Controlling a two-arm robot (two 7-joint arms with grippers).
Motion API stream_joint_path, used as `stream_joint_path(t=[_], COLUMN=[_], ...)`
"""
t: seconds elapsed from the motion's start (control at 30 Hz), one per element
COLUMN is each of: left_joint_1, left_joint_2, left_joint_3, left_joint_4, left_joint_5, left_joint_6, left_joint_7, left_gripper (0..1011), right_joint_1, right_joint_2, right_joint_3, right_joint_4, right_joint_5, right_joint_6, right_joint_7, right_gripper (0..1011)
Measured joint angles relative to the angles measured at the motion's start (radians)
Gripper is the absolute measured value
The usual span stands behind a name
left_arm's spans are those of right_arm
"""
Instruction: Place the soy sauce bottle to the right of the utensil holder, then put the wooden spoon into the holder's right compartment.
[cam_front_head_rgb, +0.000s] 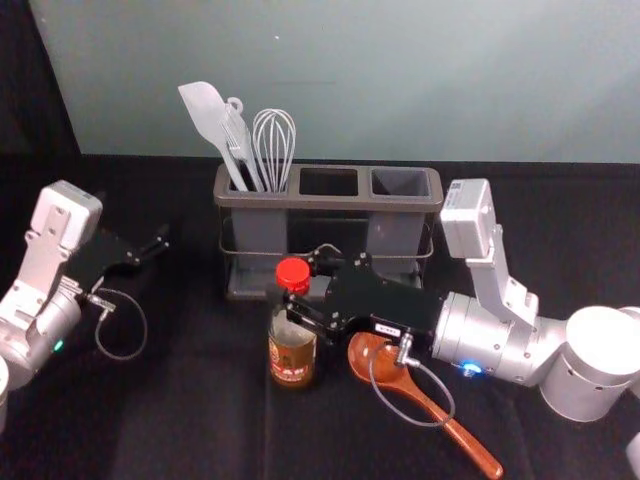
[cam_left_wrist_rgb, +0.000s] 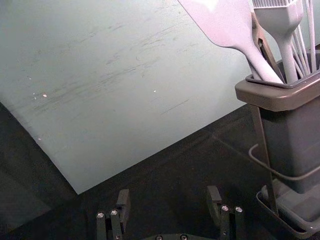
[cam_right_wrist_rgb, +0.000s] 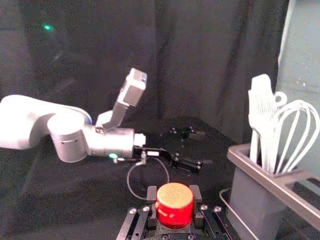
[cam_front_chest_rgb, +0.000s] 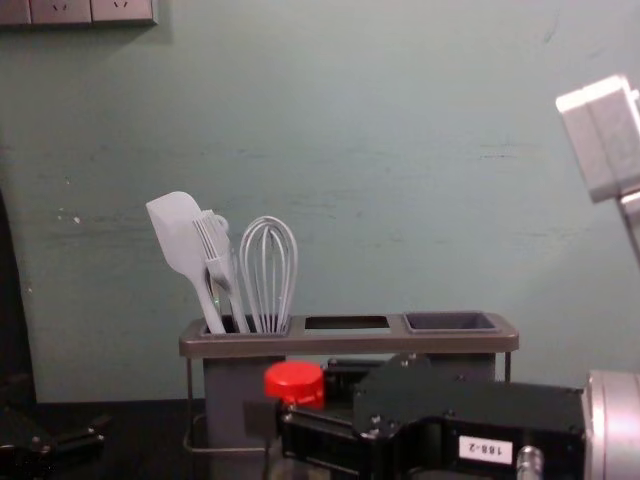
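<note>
Okay, my left gripper (cam_left_wrist_rgb: 168, 197) idle, spread | soy sauce bottle (cam_front_head_rgb: 291, 360) fronting holder (cam_front_head_rgb: 330, 200), pinched by right gripper (cam_right_wrist_rgb: 173, 194) | wooden spoon (cam_front_head_rgb: 460, 435) lying rightward | bottle step, I judge; next: lift, carry right, clear spoon

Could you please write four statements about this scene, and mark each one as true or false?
1. The right gripper holds the red-capped bottle. True.
2. The brown wooden spoon stands in the right compartment of the grey utensil holder. False: the spoon lies in front of the holder.
3. The white wire whisk stands in the left compartment. True.
4. The left gripper touches the holder. False: it is apart, to the holder's left, fingers open.
</note>
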Motion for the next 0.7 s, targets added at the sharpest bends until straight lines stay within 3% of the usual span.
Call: stream_joint_path(t=[0.37,0.7], left_joint_1=[0.000,0.000], left_joint_2=[0.000,0.000], left_joint_3=[0.000,0.000], left_joint_4=[0.000,0.000], left_joint_5=[0.000,0.000], left_joint_6=[0.000,0.000], left_joint_7=[0.000,0.000], left_gripper=[1005,1005], right_joint_1=[-0.050,-0.162], right_joint_2=[0.061,0.157], right_joint_3=[0.028,0.100], right_joint_4=[-0.133,-0.274], right_joint_5=[0.017,0.033], right_joint_6=[0.026,0.033], right_joint_7=[-0.028,-0.085], right_gripper=[383,383])
